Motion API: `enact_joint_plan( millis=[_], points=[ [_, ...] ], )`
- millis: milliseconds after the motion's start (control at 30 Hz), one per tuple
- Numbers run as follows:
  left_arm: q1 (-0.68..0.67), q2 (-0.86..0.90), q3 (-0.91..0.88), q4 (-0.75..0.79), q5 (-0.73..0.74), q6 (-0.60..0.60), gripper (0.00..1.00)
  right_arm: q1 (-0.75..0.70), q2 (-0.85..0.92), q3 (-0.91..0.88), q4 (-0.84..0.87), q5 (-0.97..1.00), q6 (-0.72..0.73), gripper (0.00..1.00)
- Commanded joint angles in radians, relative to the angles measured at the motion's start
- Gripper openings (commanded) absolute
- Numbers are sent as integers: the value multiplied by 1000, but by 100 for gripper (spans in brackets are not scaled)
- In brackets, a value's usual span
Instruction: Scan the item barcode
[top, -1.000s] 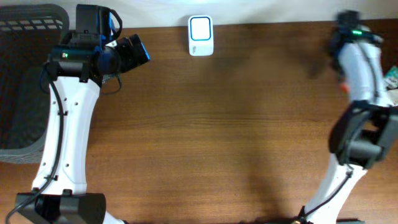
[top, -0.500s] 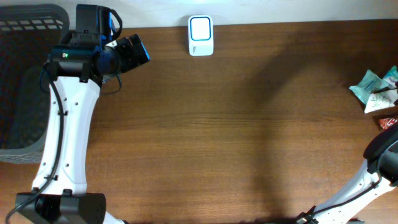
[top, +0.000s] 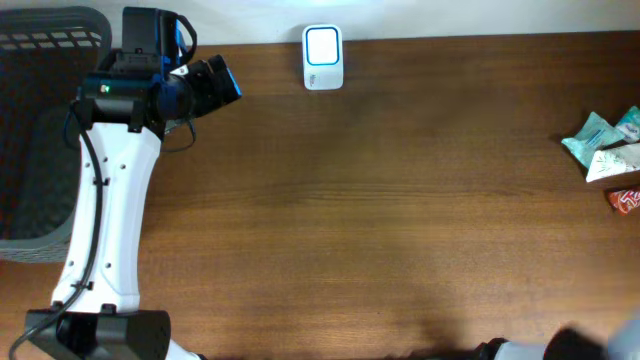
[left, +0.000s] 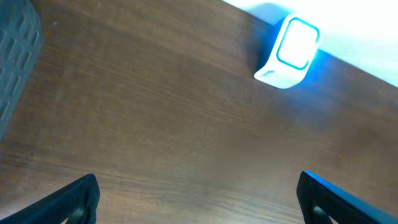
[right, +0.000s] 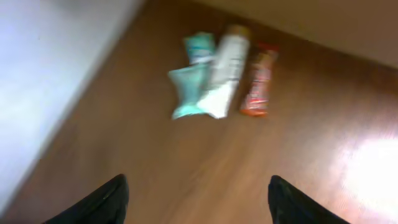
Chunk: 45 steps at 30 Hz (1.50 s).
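Dark basket (top: 40, 130) at the desk's (top: 350, 220) left end. Left jaws spread wide, empty, hovering near the far edge, left of the white scanner (top: 323, 57), whose window glows blue. Packets (top: 605, 150), teal, white and red, lie clustered at the right edge. Right jaws parted, nothing between them, packets lying ahead.

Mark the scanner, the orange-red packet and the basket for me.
White box-shaped scanner with glowing window (top: 323, 47): overhead view, on its lit window.
Orange-red snack packet (right: 256, 87): right wrist view, middle of the wrapper.
Dark grey plastic mesh basket (top: 45, 38): overhead view, upper mesh wall.
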Motion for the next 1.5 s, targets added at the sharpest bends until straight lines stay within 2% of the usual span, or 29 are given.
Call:
enact_joint_plan(
  millis=[0,33,67,100,167,267,467,567,733,867,1000,1100,1233,1300,1367,1467],
  points=[
    [4,-6,5,-1,-3,20,99,210,-139,-10,-88,-23,-56,76],
    [4,-6,5,-1,-3,20,99,323,-165,-10,-141,-23,-55,77],
    [4,-6,5,-2,-3,20,99,380,-169,-10,-171,-23,-55,85],
    [4,-6,5,-1,-3,20,99,424,-168,-10,-202,-24,-55,100],
    [4,-6,5,-2,-3,20,99,558,-144,-10,-339,-27,-55,99],
    [4,-6,5,-2,-3,20,99,640,-113,-12,-360,2,-55,99],
    [4,-6,5,-1,-3,20,99,639,-66,-12,-362,23,-56,99],
    [4,-6,5,-1,-3,20,99,639,-65,-12,-362,11,-154,99],
    [4,-6,5,-1,-3,20,99,639,-60,-15,-362,15,-161,99],
    [4,-6,5,-1,-3,20,99,640,-93,-68,-333,15,-220,99],
    [4,-6,5,-2,-3,20,99,640,-213,-281,-113,-38,-309,99],
    [4,-6,5,-1,-3,20,99,640,-360,-542,132,-130,-426,99],
    [4,-6,5,-1,-3,20,99,640,-642,-1011,543,-152,-430,99],
    [4,-6,5,-1,-3,20,99,640,-755,-1169,682,-155,-430,99],
    [4,-6,5,-1,-3,20,99,638,-943,-1392,872,-154,-430,99],
    [4,-6,5,-1,-3,20,99,629,-1178,-1621,1047,-155,-430,99]
  ],
)
